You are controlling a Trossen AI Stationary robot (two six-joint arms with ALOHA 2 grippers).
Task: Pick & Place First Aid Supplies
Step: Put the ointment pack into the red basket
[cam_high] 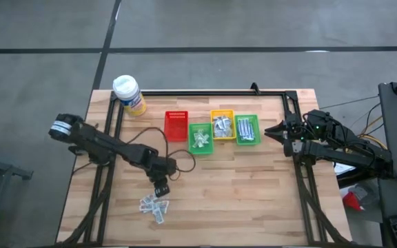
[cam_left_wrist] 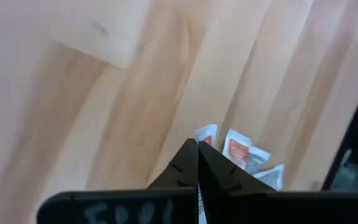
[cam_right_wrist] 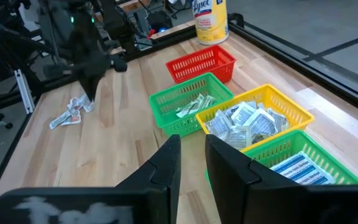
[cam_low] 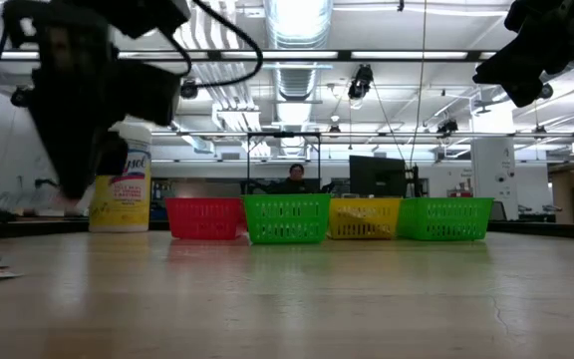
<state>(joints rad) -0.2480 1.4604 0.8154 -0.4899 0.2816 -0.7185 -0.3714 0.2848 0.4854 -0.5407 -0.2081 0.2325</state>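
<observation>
The left end effector (cam_high: 160,190) was low over the wooden counter (cam_high: 253,193), at the edge of a small heap of loose first aid packets (cam_high: 152,205), and its fingers (cam_left_wrist: 188,165) were pressed fully together; whether a packet was pinched between them could not be told. The right end effector (cam_right_wrist: 192,163) waited above the counter's right side, beside the row of bins, with its fingers a little apart and nothing between them. More packets lay in the green bin (cam_high: 199,138), the yellow bin (cam_high: 222,125) and the second green bin (cam_high: 247,129), while the red bin (cam_high: 176,125) stood near a yellow bottle (cam_high: 129,94).
</observation>
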